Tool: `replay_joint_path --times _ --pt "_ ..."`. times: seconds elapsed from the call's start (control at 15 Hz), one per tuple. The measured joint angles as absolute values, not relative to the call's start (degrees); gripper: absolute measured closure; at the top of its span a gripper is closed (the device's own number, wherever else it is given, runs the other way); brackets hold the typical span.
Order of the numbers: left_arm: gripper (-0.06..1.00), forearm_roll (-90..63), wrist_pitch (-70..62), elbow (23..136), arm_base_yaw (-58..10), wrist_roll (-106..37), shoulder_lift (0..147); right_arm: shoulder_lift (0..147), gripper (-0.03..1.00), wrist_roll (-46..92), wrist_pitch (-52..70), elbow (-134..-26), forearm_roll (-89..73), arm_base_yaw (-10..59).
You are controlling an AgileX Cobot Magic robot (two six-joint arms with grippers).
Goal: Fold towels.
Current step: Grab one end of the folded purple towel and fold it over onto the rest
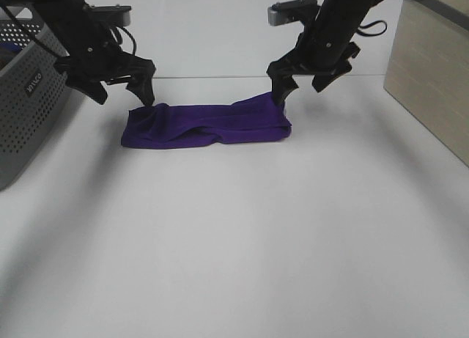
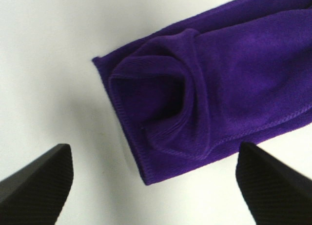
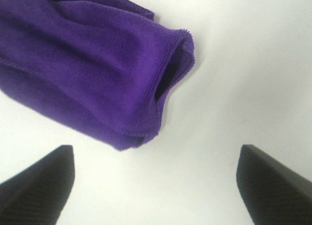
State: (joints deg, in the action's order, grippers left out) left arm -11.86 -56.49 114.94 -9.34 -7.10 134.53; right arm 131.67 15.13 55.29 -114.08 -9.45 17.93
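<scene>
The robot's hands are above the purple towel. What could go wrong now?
The towel has a bunched left end; the open left jaws might pinch only the lump, leaving a crooked fold. Its right end gapes between layers, so the open right jaws could catch just the top layer and pull the fold apart. The grey basket stands close beside the left arm; a wide swing might bump it.

Just outward of the left pincer [image 1: 123, 97] a grey basket [image 1: 29, 103] blocks the way. Outward of the right pincer [image 1: 299, 90] a wooden box [image 1: 432, 74] stands well apart. Beneath both, only the low towel [image 1: 205, 125] on open bench [image 1: 242, 243].
</scene>
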Motion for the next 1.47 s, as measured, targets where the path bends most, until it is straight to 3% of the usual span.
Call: replay_joint_path --times 0.13,0.27,0.87,1.13,1.27,1.4,1.47 --pt "0.11 -20.91 -61.82 116.71 -3.04 -10.49 136.99 127.77 0.09 15.13 61.48 -114.19 -9.28 17.93" --pt "0.11 -25.44 -63.25 116.71 -1.6 -14.04 138.83 127.08 0.09 15.13 62.45 -114.19 -9.0 17.93" --pt "0.15 -35.7 -62.28 117.51 -1.49 -19.14 145.07 126.97 0.09 15.13 63.94 -114.19 -8.88 17.93" --pt "0.2 -35.7 -59.47 119.0 -6.02 -19.19 146.1 126.97 0.09 15.13 65.72 -114.19 -8.82 17.93" --pt "0.37 -33.63 -56.78 119.12 -10.26 -15.76 146.39 126.97 0.09 15.13 66.92 -114.19 -8.82 17.93" --pt "0.75 -30.94 -56.55 119.12 -10.49 -14.21 146.62 126.97 0.09 15.13 67.9 -114.19 -8.82 17.93" --pt "0.88 -29.16 -57.3 119.52 -10.37 -14.21 146.68 126.97 0.09 15.13 68.7 -114.19 -8.82 17.93"
